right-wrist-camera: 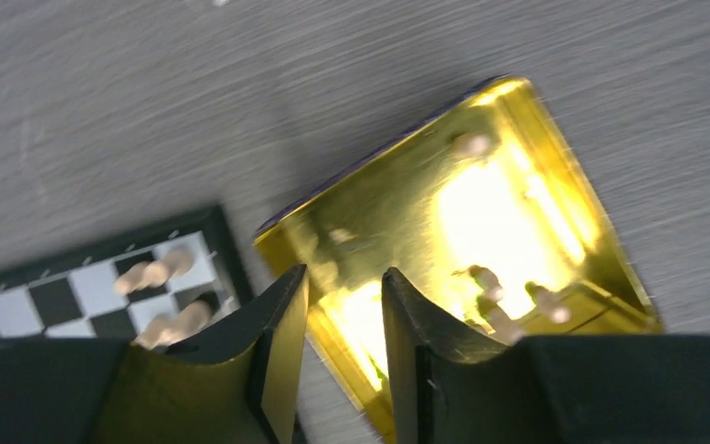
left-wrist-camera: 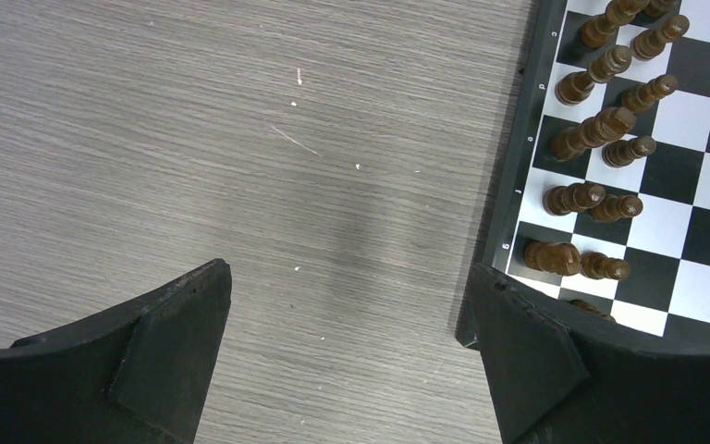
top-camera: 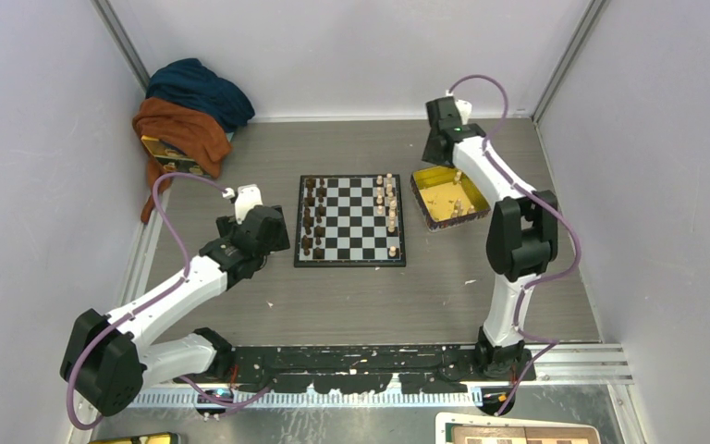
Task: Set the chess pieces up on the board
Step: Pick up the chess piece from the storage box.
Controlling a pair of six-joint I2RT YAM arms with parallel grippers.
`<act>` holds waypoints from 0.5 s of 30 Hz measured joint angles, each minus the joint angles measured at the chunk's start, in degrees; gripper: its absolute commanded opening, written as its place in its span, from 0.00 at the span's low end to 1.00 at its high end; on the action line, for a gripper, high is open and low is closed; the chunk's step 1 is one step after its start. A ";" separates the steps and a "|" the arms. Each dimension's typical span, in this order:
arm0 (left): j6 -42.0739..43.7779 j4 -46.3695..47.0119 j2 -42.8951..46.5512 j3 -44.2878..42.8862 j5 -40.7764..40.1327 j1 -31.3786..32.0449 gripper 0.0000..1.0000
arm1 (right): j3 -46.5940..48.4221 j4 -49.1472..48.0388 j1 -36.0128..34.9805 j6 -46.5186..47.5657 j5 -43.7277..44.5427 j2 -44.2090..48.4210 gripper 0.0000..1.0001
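Observation:
The board (top-camera: 350, 220) lies in the middle of the table. Dark brown pieces (top-camera: 312, 217) fill its left columns. Several light-tan chess pieces (top-camera: 388, 199) stand on its right columns, and four show blurred in the right wrist view (right-wrist-camera: 153, 271). A few more tan pieces (right-wrist-camera: 485, 277) lie in the shiny yellow tray (top-camera: 450, 197). My right gripper (right-wrist-camera: 344, 273) hovers by the tray's back-left edge, jaws a narrow gap apart and empty. My left gripper (left-wrist-camera: 348, 268) is wide open and empty over bare table, its right finger (left-wrist-camera: 527, 351) over the board's left border (left-wrist-camera: 518, 166).
A blue and orange cloth pile (top-camera: 189, 111) lies on a yellow box (top-camera: 162, 148) at the back left corner. Grey walls close in both sides. A second board (top-camera: 518, 431) shows at the bottom edge, beyond the arm bases.

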State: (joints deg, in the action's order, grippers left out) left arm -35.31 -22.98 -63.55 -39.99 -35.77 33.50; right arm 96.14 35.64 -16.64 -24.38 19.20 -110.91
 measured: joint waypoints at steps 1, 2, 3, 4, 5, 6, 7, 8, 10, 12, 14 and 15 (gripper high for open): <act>0.00 0.00 -0.04 -0.02 0.00 0.00 1.00 | 0.00 -0.02 1.64 -0.09 0.07 -0.02 0.44; 0.00 0.02 -0.20 -0.07 -0.02 0.00 1.00 | 0.00 -0.04 2.75 -0.20 0.17 -0.02 0.45; 0.00 0.02 -0.55 -0.20 -0.02 0.00 1.00 | 0.00 -0.09 4.11 -0.31 0.13 -0.02 0.45; 0.00 0.02 -0.83 -0.31 -0.04 0.00 1.00 | 0.00 -0.11 5.18 -0.48 0.07 -0.11 0.47; 0.00 0.02 -1.25 -0.42 -0.04 0.00 1.00 | 0.00 -0.13 5.86 -0.61 0.00 -0.22 0.47; 0.00 0.02 -1.64 -0.52 -0.04 0.00 1.00 | 0.00 -0.24 6.67 -0.83 -0.11 -0.46 0.48; 0.00 0.00 -2.08 -0.72 -0.04 0.00 1.00 | 0.00 -0.46 7.34 -0.96 -0.26 -0.81 0.48; 0.00 0.00 -2.47 -0.92 -0.04 0.00 1.00 | 0.00 -0.70 7.98 -1.05 -0.39 -1.25 0.49; 0.00 0.00 -3.23 -1.38 -0.11 0.00 1.00 | 0.04 -0.96 8.96 -1.20 -0.70 -2.27 0.49; 0.00 0.00 -4.09 -1.92 -0.17 0.00 1.00 | 0.09 -1.07 9.77 -1.27 -1.16 -3.61 0.49; 0.00 0.04 -4.94 -2.49 -0.17 0.00 1.00 | 0.09 -1.16 10.43 -1.27 -1.64 -4.94 0.49; 0.00 0.02 -5.33 -2.78 -0.17 0.00 1.00 | 0.09 -1.18 10.64 -1.27 -1.88 -5.57 0.49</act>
State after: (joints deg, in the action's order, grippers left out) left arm -35.31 -22.96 -68.88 -42.76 -35.94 33.50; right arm 96.23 34.46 -6.00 -25.65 17.32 -116.49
